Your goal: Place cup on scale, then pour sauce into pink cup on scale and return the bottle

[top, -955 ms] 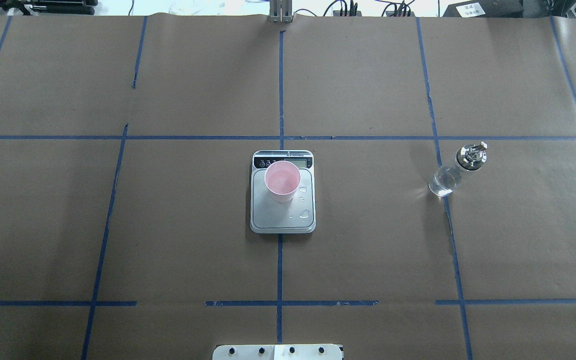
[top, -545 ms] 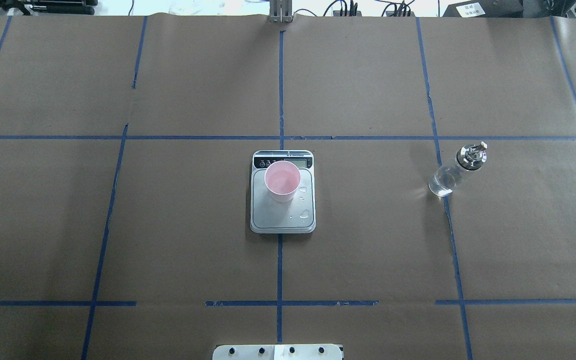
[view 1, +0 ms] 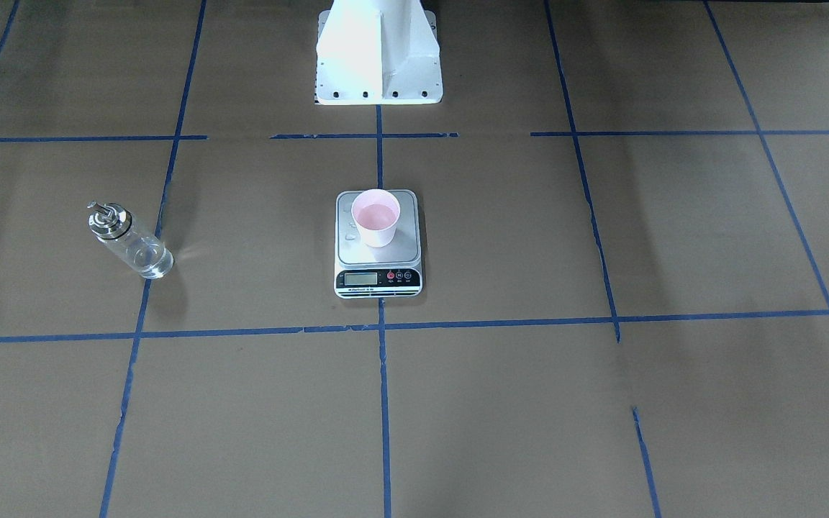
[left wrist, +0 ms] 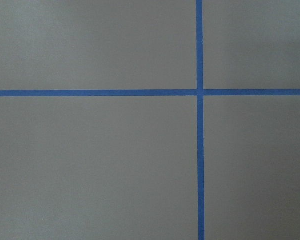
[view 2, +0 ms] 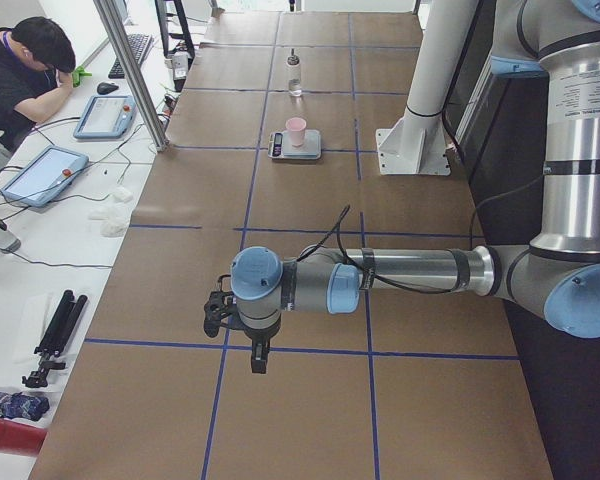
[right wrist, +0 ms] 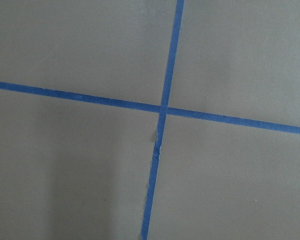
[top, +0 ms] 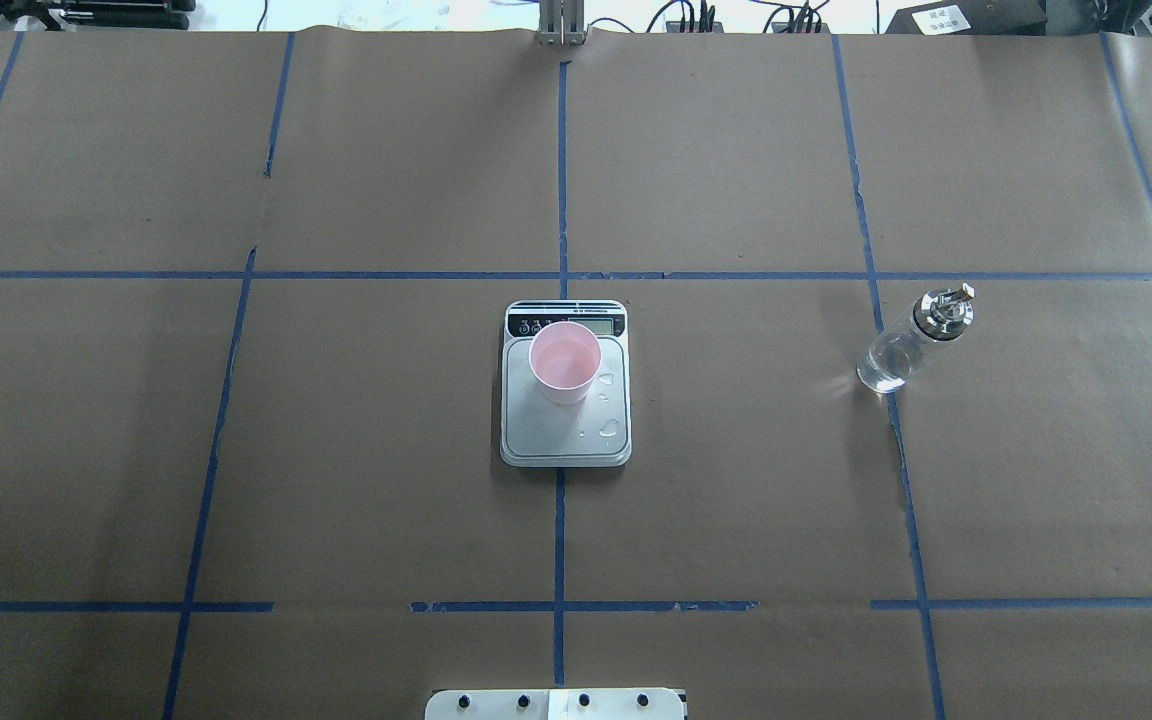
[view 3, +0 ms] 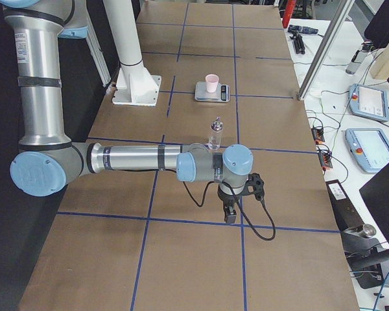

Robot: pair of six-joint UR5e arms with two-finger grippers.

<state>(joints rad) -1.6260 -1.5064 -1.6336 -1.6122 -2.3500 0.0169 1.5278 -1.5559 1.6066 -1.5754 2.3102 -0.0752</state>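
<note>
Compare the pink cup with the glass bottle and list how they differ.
The cup is opaque pink and open-topped; the bottle is clear glass with a silver spout. The cup sits on the scale; the bottle stands on the brown paper, off to the side. Both stand upright.

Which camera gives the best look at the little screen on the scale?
The exterior front-facing view: the screen strip of the scale faces that camera, unobstructed. From overhead the cup overlaps the strip. Both side views show the scale tiny and far; the wrist views show only taped paper.
</note>
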